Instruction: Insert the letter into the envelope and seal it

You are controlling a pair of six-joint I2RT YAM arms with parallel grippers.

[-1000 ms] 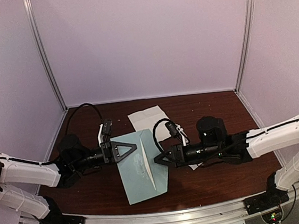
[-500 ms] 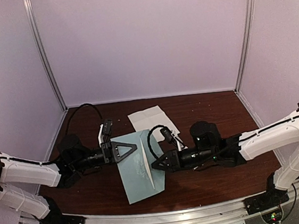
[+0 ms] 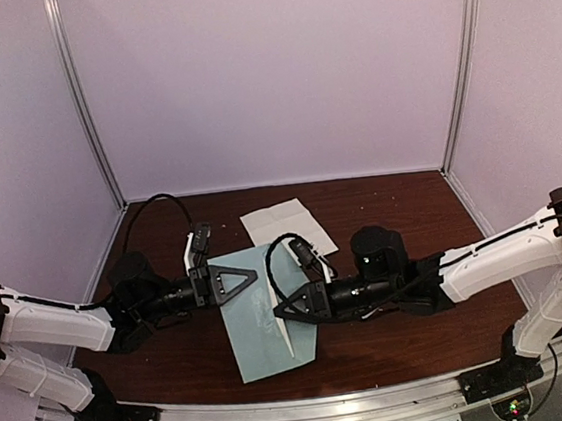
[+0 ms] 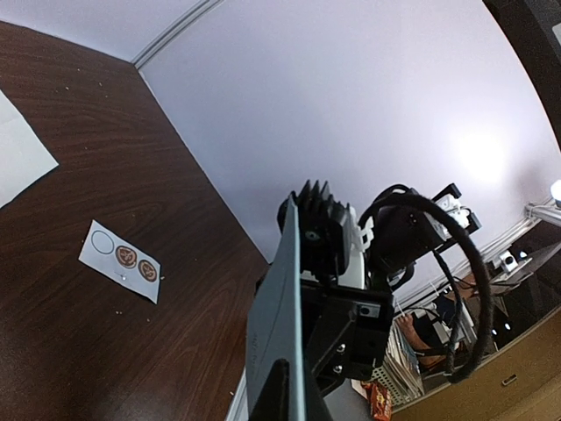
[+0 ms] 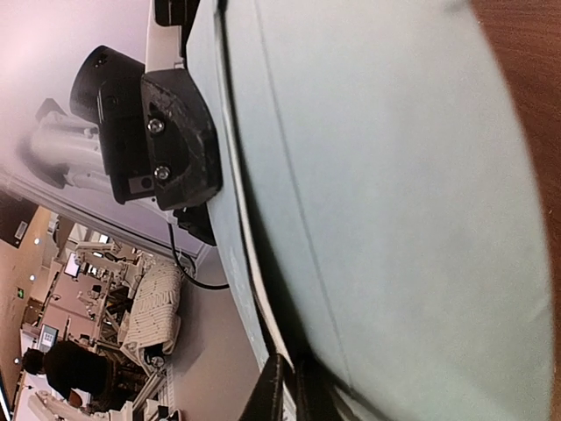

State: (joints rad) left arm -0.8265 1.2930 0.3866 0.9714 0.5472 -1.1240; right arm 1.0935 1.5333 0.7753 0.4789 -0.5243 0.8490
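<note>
Grip status: right gripper [image 5: 287, 399] has its fingers all but pressed together on the thin flap edge of the envelope [image 3: 259, 338]. Left gripper [image 3: 243, 277] is clamped on the opposite edge. The envelope is held above the desk [image 3: 416, 342] between the arms, with a white sheet [image 3: 277, 221] beyond it. Judgement: light, limp paper that creases readily, so hold it at the edges only.

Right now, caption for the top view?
Pale green envelope held between left end effector and right end effector above a wooden table.
</note>
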